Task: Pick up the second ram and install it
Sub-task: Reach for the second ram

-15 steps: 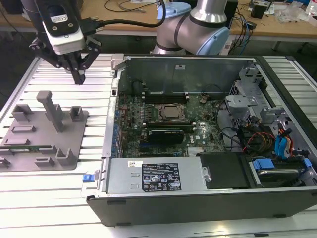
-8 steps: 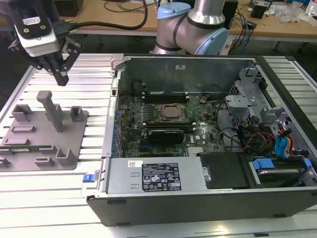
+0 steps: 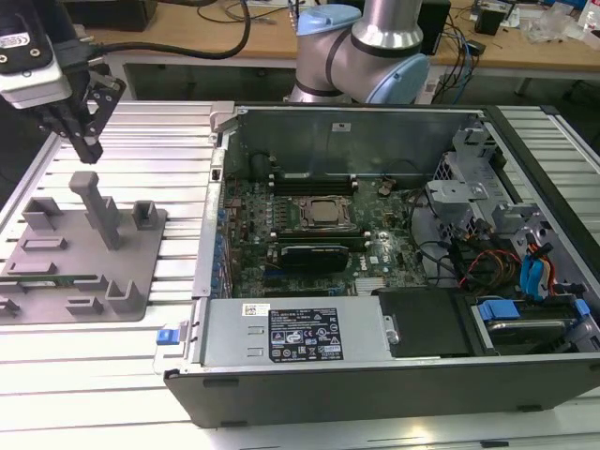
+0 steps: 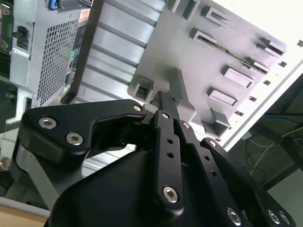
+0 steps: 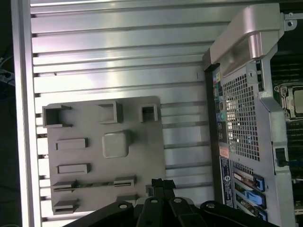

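Your gripper point(image 3: 90, 150) is black, the tray point(image 3: 141, 258) plain grey, the table point(image 3: 94, 375) ribbed silver, the motherboard point(image 3: 377, 251) green, the drive clips point(image 3: 531, 277) blue.

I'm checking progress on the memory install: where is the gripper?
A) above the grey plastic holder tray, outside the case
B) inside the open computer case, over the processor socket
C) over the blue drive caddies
A: in the exterior view the gripper hangs above the grey plastic holder tray, to the exterior view's left of the open computer case; the thin green ram stick lies in that tray.
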`<move>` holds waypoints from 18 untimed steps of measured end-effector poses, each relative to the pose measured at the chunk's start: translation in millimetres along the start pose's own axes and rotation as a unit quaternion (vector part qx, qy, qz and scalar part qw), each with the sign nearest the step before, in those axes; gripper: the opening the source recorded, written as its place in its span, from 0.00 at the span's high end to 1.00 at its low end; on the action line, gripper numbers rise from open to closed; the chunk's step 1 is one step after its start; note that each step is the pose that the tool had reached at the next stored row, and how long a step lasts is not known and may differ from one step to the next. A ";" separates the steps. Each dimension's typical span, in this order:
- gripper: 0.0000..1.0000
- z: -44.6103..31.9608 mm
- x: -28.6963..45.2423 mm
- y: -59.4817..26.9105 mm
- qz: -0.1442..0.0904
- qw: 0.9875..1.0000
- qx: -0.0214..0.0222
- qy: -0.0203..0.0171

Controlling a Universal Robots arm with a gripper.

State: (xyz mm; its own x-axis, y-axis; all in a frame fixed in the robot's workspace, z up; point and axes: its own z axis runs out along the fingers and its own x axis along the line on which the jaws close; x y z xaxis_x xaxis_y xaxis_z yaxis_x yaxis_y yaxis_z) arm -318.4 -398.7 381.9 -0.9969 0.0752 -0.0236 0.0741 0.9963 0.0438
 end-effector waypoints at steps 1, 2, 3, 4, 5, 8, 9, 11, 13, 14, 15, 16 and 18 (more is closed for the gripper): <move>0.92 0.0 2.7 -0.2 0.000 1.000 0.000 0.000; 0.92 0.1 7.1 -0.5 0.000 1.000 0.000 0.000; 0.92 0.1 10.3 -0.8 0.000 1.000 0.000 0.000; 0.92 0.1 15.9 -1.2 0.000 1.000 0.000 0.000; 0.92 0.2 20.4 -1.5 0.000 1.000 0.000 0.000; 0.92 0.6 33.7 -2.5 0.000 1.000 0.000 0.000; 0.92 0.8 38.3 -2.9 0.000 1.000 0.000 0.000; 0.92 2.5 49.4 -3.8 0.000 1.000 0.000 0.000; 0.92 5.1 55.1 -4.4 0.000 1.000 0.000 0.000; 0.92 6.0 56.5 -4.7 0.000 1.000 0.000 0.000; 0.92 7.3 58.7 -5.1 0.000 1.000 0.000 0.000; 0.92 8.8 61.6 -5.7 0.000 1.000 0.000 0.000; 0.92 10.6 65.5 -6.6 0.000 1.000 0.000 0.000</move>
State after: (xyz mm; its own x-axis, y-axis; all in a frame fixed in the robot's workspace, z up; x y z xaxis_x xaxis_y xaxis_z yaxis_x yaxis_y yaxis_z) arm -383.9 -400.0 369.5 -0.9969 0.0753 -0.0235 0.0742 0.9963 0.0438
